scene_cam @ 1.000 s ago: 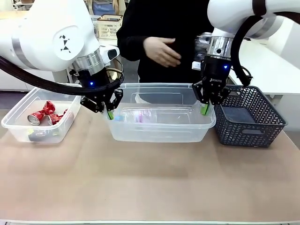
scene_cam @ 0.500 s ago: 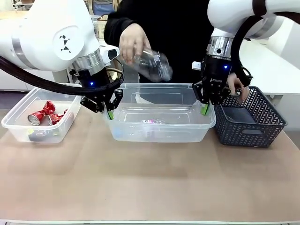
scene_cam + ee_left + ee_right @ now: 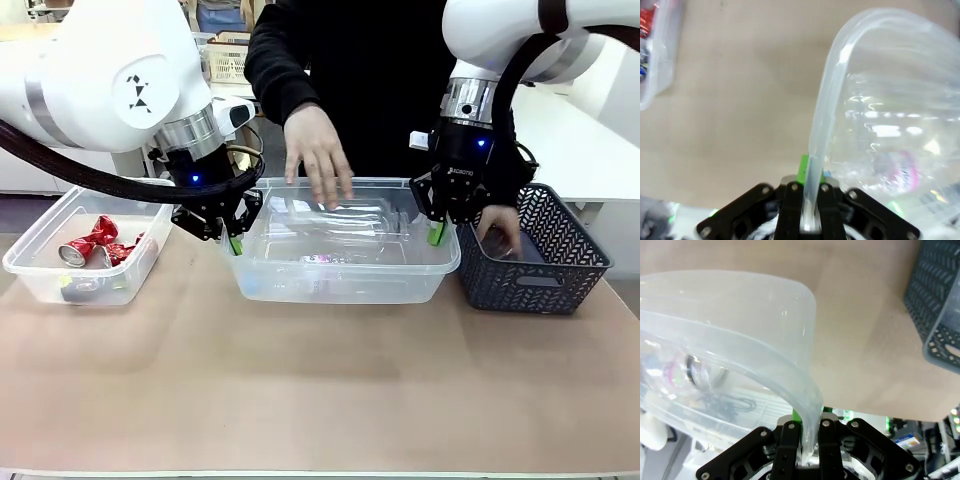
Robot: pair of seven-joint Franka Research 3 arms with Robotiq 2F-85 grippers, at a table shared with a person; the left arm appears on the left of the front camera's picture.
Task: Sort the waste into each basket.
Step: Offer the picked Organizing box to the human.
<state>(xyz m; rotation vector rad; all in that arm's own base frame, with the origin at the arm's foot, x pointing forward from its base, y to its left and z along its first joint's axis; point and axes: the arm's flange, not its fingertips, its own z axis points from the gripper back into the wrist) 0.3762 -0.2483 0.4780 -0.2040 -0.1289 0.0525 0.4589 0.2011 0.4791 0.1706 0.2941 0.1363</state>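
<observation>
At the middle of the table stood the centre tub [image 3: 345, 270], which you held by two corners: the left gripper [image 3: 233, 243] was pinched fully shut on the rim of its near-left corner, and the right gripper [image 3: 437, 233] fully shut on the rim of its right end. The left wrist view confirmed this, the rim [image 3: 822, 125] running straight down between that gripper's [image 3: 807, 220] closed jaws; the right wrist view showed the same at the other gripper [image 3: 807, 452].

What had just changed: half a second earlier the person held a clear bottle in the air above the tub; at this moment their hand [image 3: 318, 160] had dropped to the tub's far rim and the bottle [image 3: 335, 215] lay inside, just under the fingers. The person's other hand [image 3: 500, 232], a second earlier out of the lattice basket [image 3: 535, 255], was reaching into it at the right. Both grippers had not moved over that second.

For the task, you may judge that one more bottle had gone into the bottle tub, while the red cans [image 3: 95, 245] lay in the left tub [image 3: 85, 250]; your part seemed to be steadying the tub while the person sorted.

Writing: a white-and-pink label [image 3: 318, 260] showed through the tub's near wall, its print too small to read; the pink patch in the left wrist view was blurred. The cans' lettering could not be read either.
</observation>
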